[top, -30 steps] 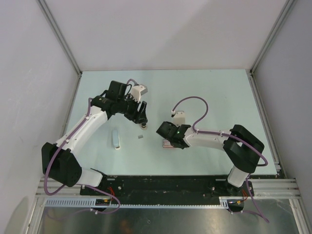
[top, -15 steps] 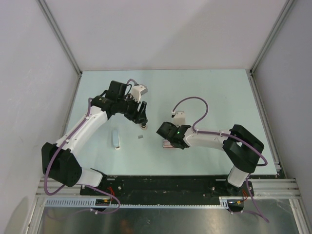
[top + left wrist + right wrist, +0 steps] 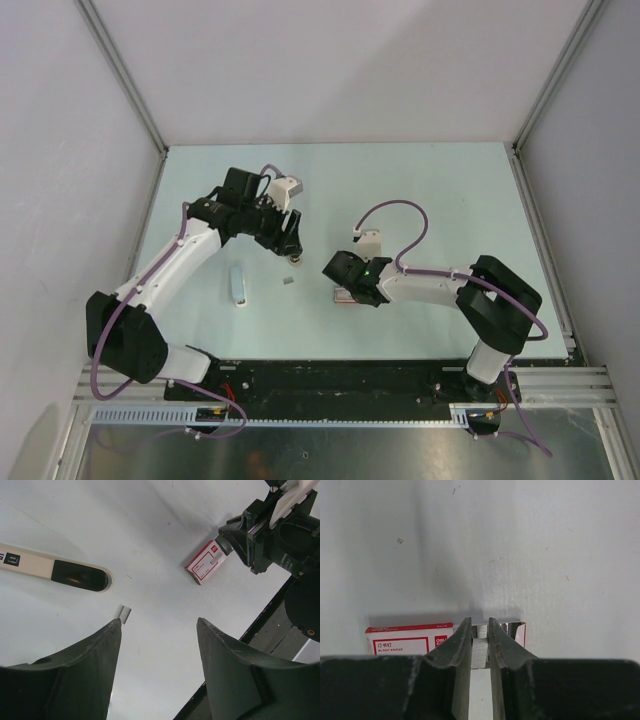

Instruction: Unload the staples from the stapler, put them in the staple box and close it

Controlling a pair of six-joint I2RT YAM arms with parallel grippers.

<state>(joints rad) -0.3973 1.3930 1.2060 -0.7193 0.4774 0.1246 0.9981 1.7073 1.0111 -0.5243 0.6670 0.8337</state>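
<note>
A pale green table was boxed in by white wall panels on its left, far and right sides. A black rail along the near edge carried both arm bases. Everything sat in the near-middle, and broad bare surface stretched toward the far wall and the far-right corner.

The only container was a small red-and-white staple box, lying flat just right of centre with one end open. The right end effector stood directly over it, jaws narrow, pinching a pale grey strip of staples at that open end.

The left end effector hovered left of centre, jaws wide, holding nothing. Below it a loose staple piece lay on the table. A slim cream bar with a black end lay near it, further back and not touching. What kind of tool the bar was could not be told.

From overhead the right arm covered most of the box. Only the right wrist view showed the printed word STAPLES and the pinched strip. Both the left wrist view and the overhead view showed the bar's black tip.
</note>
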